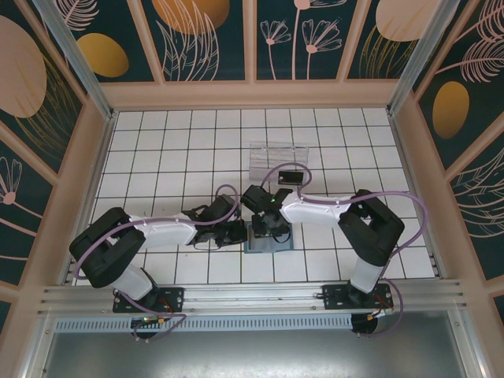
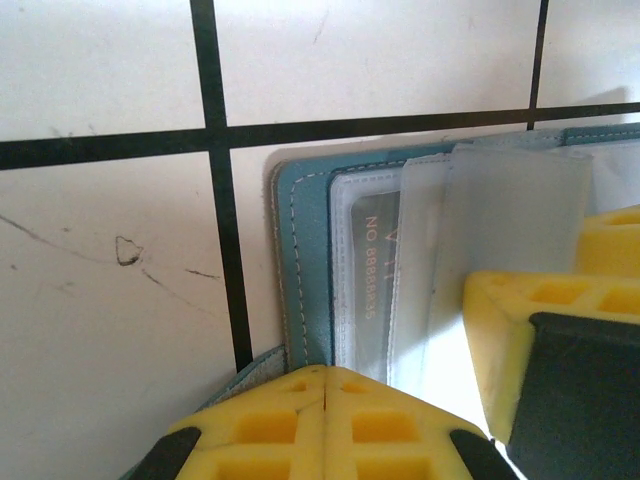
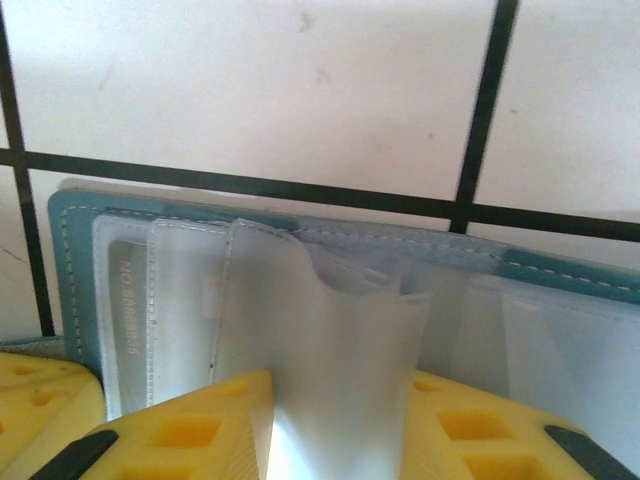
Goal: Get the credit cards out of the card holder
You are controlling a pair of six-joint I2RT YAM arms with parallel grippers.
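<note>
Between both arms the card holder [image 2: 303,255] lies long axis left-right; left gripper [image 2: 325,400] together, right gripper [image 3: 340,425] apart

Card holder [image 3: 72,260] cut off at right edge.

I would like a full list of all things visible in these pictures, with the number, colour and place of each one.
card holder: one, teal, lying open on the near middle tiles under both grippers.
clear sleeves: several, transparent, inside the holder; one is raised.
card in sleeve: one, greyish with a printed number, in the holder's end pocket.
black card: one, black, at the tray's near edge.
clear tray: one, transparent, beyond the holder.
table: one, white tiles with black lines.
left gripper: yellow pads pressed together at the holder's edge.
right gripper: yellow pads on either side of the raised sleeve.
</note>
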